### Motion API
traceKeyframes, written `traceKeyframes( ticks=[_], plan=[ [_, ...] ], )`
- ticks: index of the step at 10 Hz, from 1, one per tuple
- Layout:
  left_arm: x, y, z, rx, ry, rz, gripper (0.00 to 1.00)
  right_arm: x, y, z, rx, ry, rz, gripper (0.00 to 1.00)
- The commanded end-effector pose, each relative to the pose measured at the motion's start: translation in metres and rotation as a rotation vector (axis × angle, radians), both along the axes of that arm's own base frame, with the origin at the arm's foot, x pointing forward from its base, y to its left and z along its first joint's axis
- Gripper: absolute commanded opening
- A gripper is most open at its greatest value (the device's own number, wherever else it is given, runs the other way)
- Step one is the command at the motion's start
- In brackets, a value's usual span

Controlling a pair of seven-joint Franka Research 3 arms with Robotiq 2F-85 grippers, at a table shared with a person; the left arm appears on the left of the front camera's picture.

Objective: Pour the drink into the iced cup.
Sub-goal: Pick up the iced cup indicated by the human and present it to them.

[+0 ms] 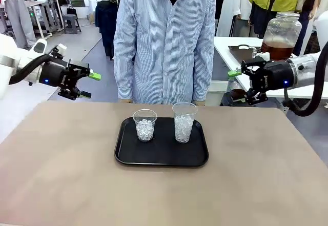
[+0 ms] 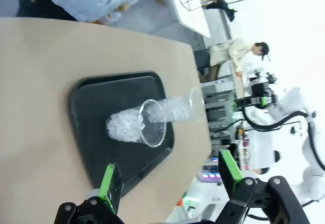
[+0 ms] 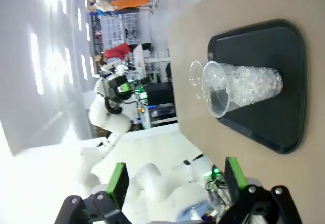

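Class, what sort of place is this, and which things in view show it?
Probably a robotics lab: the left gripper and right gripper hang open at a shared table, a person stands opposite, a white workbench behind.

You have two clear cups here: one shorter cup (image 1: pixel 145 125) and one taller cup (image 1: pixel 184 122). Both hold ice (image 1: pixel 145 130), in too many little bits to count. There is one black tray (image 1: pixel 128 157) and one brown surface (image 1: pixel 61 175). You have two end effectors: the left end effector (image 1: pixel 90 85) and the right end effector (image 1: pixel 236 86). Each one has two green pads (image 1: pixel 95 76). There is one person (image 1: pixel 164 41) in a striped shirt. There is one big jar (image 1: pixel 282 28) of brown drink (image 1: pixel 277 50).
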State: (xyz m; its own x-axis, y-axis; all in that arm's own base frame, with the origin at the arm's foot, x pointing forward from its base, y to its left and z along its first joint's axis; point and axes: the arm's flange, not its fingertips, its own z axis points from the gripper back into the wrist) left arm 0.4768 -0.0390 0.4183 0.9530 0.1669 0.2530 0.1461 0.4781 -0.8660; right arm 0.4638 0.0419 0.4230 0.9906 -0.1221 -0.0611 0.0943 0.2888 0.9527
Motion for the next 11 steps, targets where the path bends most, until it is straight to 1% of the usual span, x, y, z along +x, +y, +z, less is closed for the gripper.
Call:
traceKeyframes(
  ticks=[1,3,5,7,10,11],
  plan=[
    [0.020,0.000,-0.011,-0.103,0.050,-0.017,1.00,0.018,-0.003,-0.009,0.113,0.085,-0.048,1.00],
    [0.031,0.006,-0.026,-0.193,0.094,-0.033,1.00,0.027,-0.009,-0.020,0.155,0.089,-0.067,1.00],
    [0.046,0.009,-0.031,-0.272,0.150,-0.084,1.00,0.040,-0.010,-0.025,0.184,0.116,-0.069,1.00],
    [0.047,0.009,-0.025,-0.276,0.155,-0.123,1.00,0.045,-0.011,-0.024,0.192,0.119,-0.039,1.00],
    [0.043,0.011,-0.023,-0.301,0.162,-0.158,1.00,0.045,-0.011,-0.025,0.194,0.119,-0.012,1.00],
    [0.045,0.008,-0.028,-0.284,0.143,-0.123,1.00,0.040,-0.008,-0.030,0.175,0.098,-0.028,1.00]
  ],
)
